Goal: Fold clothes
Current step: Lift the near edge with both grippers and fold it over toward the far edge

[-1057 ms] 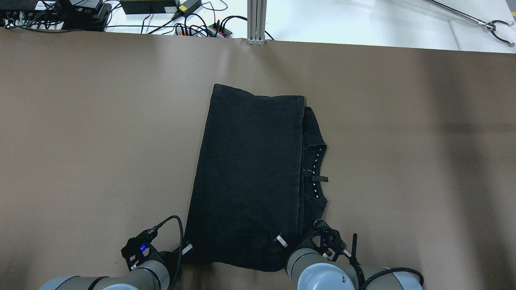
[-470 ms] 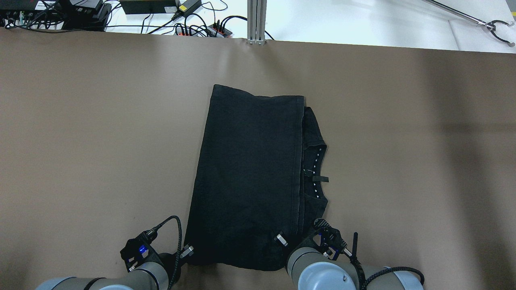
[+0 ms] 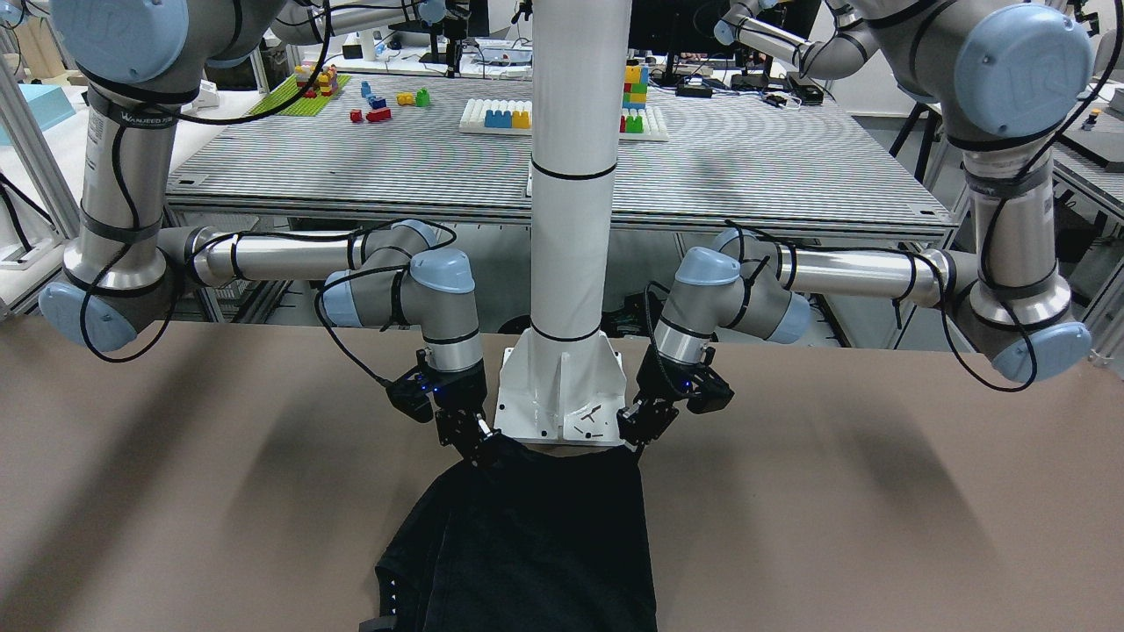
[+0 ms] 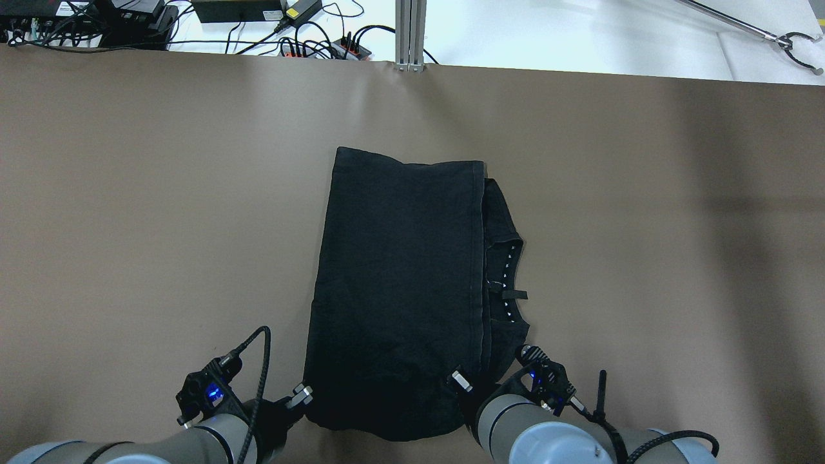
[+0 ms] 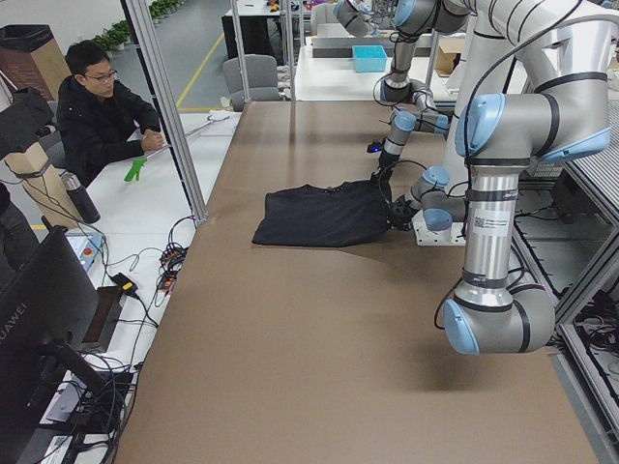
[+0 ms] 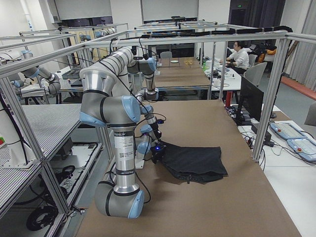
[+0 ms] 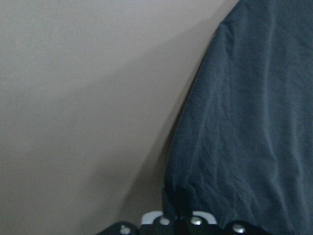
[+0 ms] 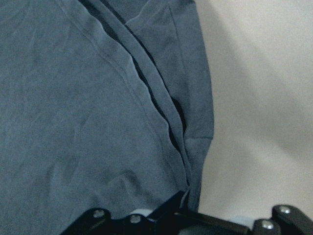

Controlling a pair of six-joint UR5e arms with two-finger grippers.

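A black shirt point(image 4: 399, 290), folded lengthwise, lies on the brown table point(image 4: 129, 193). Its collar point(image 4: 509, 270) peeks out on the right. It also shows in the front view point(image 3: 536, 535) and both side views point(image 5: 324, 215) point(image 6: 195, 159). My left gripper point(image 4: 301, 394) is shut on the shirt's near left corner, seen close in the left wrist view point(image 7: 254, 122). My right gripper point(image 4: 461, 380) is shut on the near right corner, where the layered hems show in the right wrist view point(image 8: 73, 98). In the front view the left gripper point(image 3: 634, 436) and the right gripper point(image 3: 479, 436) flank the base.
The robot's white pedestal point(image 3: 562, 395) stands right behind the shirt's near edge. Cables and power strips point(image 4: 290, 32) lie beyond the table's far edge, with a grabber tool point(image 4: 793, 45) at the far right. An operator point(image 5: 97, 106) sits beside the table.
Both grippers have moved up. The shirt has slid, its far edge now nearer to me.
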